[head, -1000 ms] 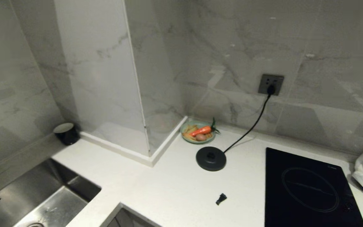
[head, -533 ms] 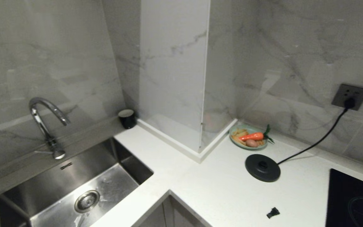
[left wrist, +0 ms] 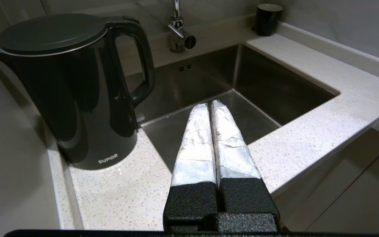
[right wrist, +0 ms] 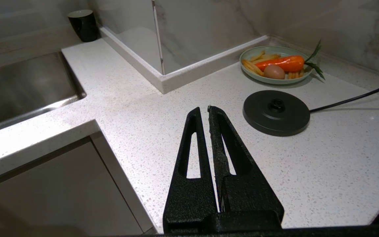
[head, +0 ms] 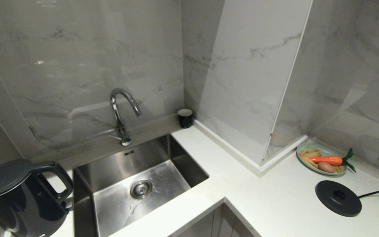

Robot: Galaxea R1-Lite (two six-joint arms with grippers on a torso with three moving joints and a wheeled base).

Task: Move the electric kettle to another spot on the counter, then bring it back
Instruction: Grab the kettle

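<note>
One electric kettle [head: 18, 197] stands on the worktop [head: 275, 210], and there is one round black base disc [head: 338, 198] with one cord [head: 378, 191] running off it. One sink [head: 137, 184], with one tap [head: 120, 113] behind it and one drain [head: 140, 188] in its floor. One small black cup [head: 185, 118]. One green plate [head: 321, 150], carrying one carrot [head: 326, 160], one egg-shaped thing [head: 325, 167] and a scatter of pale sticks too bunched to count. Two grippers: left gripper [left wrist: 209, 106], right gripper [right wrist: 203, 110].
</note>
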